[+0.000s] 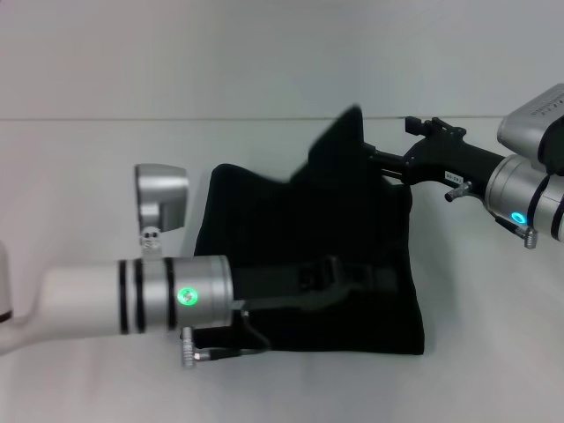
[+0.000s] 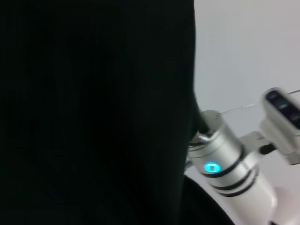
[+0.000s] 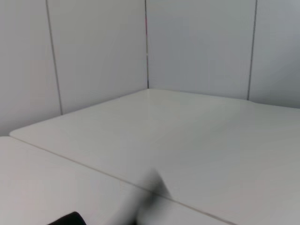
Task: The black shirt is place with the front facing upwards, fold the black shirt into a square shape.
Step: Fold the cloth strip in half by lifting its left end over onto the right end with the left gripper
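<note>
The black shirt [image 1: 300, 256] lies partly folded on the white table [image 1: 88, 176], with plain black cloth showing and no lettering in view. My right gripper [image 1: 385, 169] reaches in from the right at the shirt's far edge and is open beside a flap of it. The flap stands raised in a peak [image 1: 345, 132]. My left gripper [image 1: 357, 275] stretches from the left, low over the middle of the shirt, black against black. In the left wrist view the black cloth [image 2: 93, 112] fills most of the picture, with the right arm's silver wrist [image 2: 220, 159] beyond it.
The white table [image 3: 187, 140] runs back to pale wall panels [image 3: 93, 47]. A seam line [image 1: 132, 118] crosses the table behind the shirt. The left arm's silver wrist camera [image 1: 160, 201] stands beside the shirt's left edge.
</note>
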Controlling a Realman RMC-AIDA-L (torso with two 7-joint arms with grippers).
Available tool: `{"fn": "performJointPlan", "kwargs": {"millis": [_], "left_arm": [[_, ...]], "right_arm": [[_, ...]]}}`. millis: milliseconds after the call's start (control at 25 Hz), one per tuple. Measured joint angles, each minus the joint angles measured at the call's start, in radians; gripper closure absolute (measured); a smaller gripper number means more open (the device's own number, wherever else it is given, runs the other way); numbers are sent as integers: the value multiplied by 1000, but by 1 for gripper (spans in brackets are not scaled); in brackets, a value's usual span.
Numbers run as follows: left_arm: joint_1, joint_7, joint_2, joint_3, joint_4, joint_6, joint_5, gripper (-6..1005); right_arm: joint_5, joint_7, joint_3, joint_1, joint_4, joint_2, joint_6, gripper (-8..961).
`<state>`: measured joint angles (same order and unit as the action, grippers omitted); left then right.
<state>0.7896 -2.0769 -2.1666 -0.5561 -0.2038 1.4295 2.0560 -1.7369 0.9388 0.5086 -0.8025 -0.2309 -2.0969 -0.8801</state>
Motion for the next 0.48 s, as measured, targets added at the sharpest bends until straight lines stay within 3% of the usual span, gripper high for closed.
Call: {"fn": "performJointPlan", "kwargs": {"millis": [240,480], "left_arm": [[53,63,-6,-36,80,-134,2,976],[61,64,-7,-37,85,-128,-3,974]], "right_arm": [[5,-5,-3,16,0,1,27,10],[156,-3,-25,84,-2,6,17,11]]}}
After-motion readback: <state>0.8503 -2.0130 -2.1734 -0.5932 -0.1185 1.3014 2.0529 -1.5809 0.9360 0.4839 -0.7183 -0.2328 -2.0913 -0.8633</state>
